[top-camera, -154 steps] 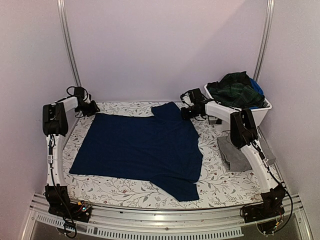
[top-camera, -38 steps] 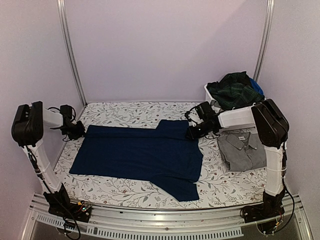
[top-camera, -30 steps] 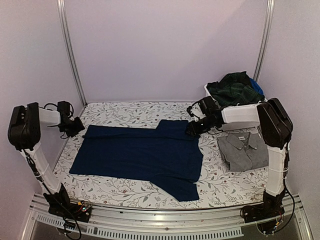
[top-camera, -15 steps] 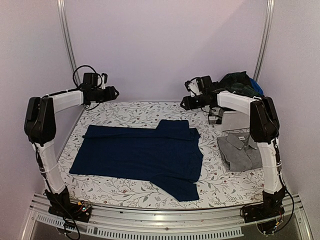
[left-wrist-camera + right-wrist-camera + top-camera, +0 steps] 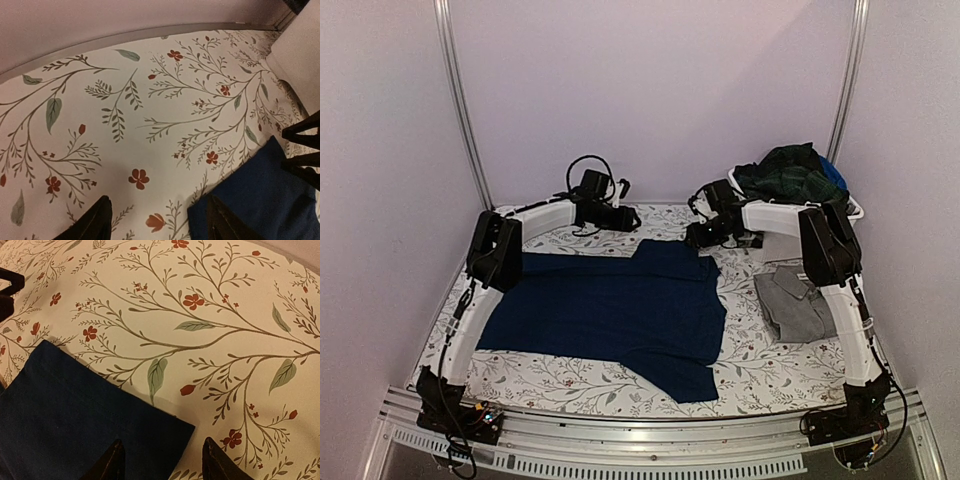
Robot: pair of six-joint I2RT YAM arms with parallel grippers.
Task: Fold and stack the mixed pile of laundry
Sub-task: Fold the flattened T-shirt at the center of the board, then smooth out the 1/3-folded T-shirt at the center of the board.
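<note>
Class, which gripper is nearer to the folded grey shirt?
Right. The right gripper hovers over the navy garment's far corner, left of and beyond the grey shirt. The left gripper sits farther left, near the table's far edge.

- The table (image 5: 570,385) is covered by a floral cloth (image 5: 620,225) printed with leafy twigs and small red flowers
- A navy blue garment (image 5: 610,305) lies flat across the middle of the cloth, one sleeve reaching toward the near edge
- A folded grey garment (image 5: 800,310) lies to its right, near it but apart
- A white bin (image 5: 775,248) stands in the far right corner, behind the grey garment
</note>
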